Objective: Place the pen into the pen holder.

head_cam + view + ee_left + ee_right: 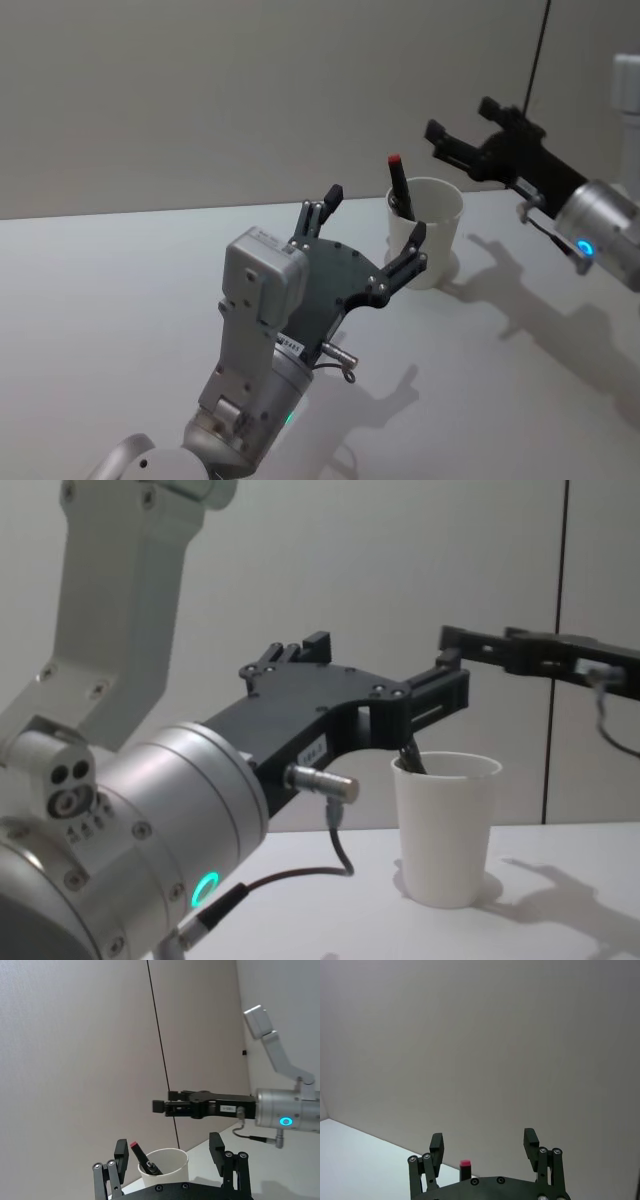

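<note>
Head view shows the pen (399,186) already standing in the pen holder (428,245) just beyond the left gripper (375,222), jaws wide and empty; the right gripper (461,126), jaws apart and empty, hovers above; a careless retreat could topple the cup on the desk (120,270).

The pen holder (436,215) is plain white with no pattern. The pen (399,186) in it is black with a red tip, which looks closer to pink in the right wrist view. The table (120,290) is white. The left gripper (378,226) and right gripper (461,127) are black, on silver-grey arms with small glowing lights, green on the left, blue on the right. The wall (200,90) is plain pale grey.
</note>
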Robot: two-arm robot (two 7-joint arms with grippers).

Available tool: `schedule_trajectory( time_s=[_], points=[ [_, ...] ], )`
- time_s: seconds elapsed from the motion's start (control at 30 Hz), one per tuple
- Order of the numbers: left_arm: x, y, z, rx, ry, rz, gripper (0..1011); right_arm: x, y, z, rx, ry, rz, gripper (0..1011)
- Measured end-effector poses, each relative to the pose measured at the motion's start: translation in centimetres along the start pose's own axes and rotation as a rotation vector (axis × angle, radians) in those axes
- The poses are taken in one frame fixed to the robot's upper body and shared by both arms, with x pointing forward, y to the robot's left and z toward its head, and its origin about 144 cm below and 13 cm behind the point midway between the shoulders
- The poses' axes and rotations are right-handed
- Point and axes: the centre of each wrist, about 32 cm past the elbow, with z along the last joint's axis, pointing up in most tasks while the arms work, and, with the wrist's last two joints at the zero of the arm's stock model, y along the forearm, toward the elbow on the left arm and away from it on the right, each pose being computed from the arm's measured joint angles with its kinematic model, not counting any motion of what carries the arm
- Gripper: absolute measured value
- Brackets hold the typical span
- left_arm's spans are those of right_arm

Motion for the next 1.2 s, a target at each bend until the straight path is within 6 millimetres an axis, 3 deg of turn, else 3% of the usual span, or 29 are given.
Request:
schedule_trajectory(
  time_s=[0.1,0.33,0.53,0.83,1.2],
  points=[
    [0.0,0.0,0.0,0.000,0.000,0.000,999,-0.1,-1.0,0.0,-0.002,0.001,-0.020,1002],
    [0.0,0.0,0.0,0.000,0.000,0.000,857,-0.4,-3.4,0.1,-0.011,0.003,-0.065,1002],
    [0.0,0.0,0.0,0.000,0.000,0.000,690,-0.6,-4.4,0.2,-0.017,0.003,-0.085,1002],
    [0.0,0.0,0.0,0.000,0.000,0.000,346,-0.8,-5.3,0.3,-0.021,0.004,-0.100,1002],
    [0.0,0.0,0.0,0.000,0.000,0.000,26,-0.9,-5.7,0.4,-0.024,0.004,-0.106,1002]
  ],
)
